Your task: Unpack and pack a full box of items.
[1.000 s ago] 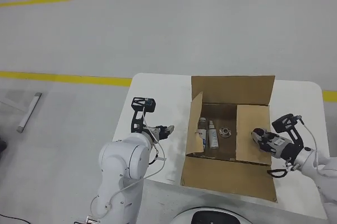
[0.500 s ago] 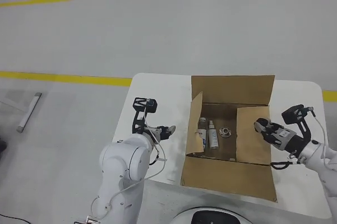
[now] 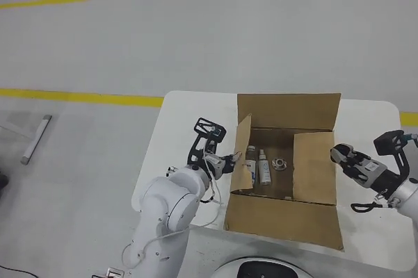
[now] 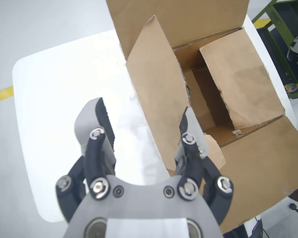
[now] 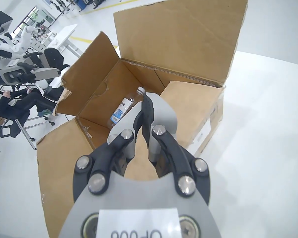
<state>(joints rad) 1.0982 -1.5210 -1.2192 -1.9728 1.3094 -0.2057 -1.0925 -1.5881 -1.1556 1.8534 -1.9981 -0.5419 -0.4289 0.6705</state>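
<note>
The left fingers [image 4: 101, 120] are spread open astride the box's [image 3: 285, 222] upright side flap [image 4: 154, 87], one finger outside it and one inside. The right fingers [image 5: 149, 110] are pressed together on nothing, just beside the box's opposite side, where another flap [image 3: 313, 167] folds inward. Two bottles [image 3: 263, 168] and a small round metal piece [image 3: 279, 165] lie on the box's bottom, nearer the upright flap.

If the left fingers clamp and pull that flap, the nearly empty box will likely slide or tip, or the ragged cardboard may tear. The inward flap overhangs part of the opening and could block a reach for the items.

The white surface [image 3: 195, 125] extends past the box on both sides. Beyond the box lies pale floor [image 3: 195, 42] with a yellow line [image 3: 69, 96], and a green rack [image 4: 283, 13] stands off to one side.
</note>
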